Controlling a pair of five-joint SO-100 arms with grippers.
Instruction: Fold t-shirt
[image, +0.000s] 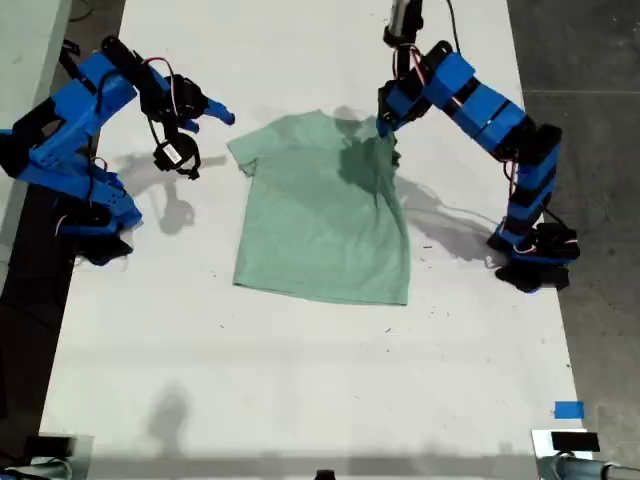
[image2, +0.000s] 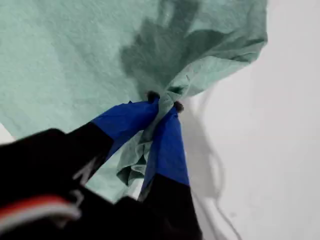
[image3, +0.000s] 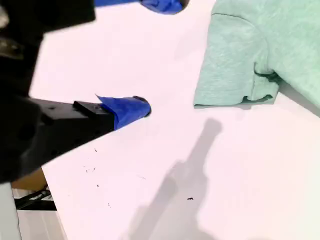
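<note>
While the t-shirt (image: 320, 215) lies mostly flat in the middle of the white table (image: 300, 380), my first gripper (image2: 162, 107) on the exterior view's right is clamped on a bunched sleeve. Across the shirt, my second gripper (image3: 150, 55) hangs wide open above bare tabletop, holding nothing.

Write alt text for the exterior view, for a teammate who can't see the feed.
A pale mint-green t-shirt lies flat on a white table between two blue robot arms. My first end effector, on the exterior view's right, pinches the shirt's sleeve and lifts it, while my second end effector hangs open and empty on the left.
</note>
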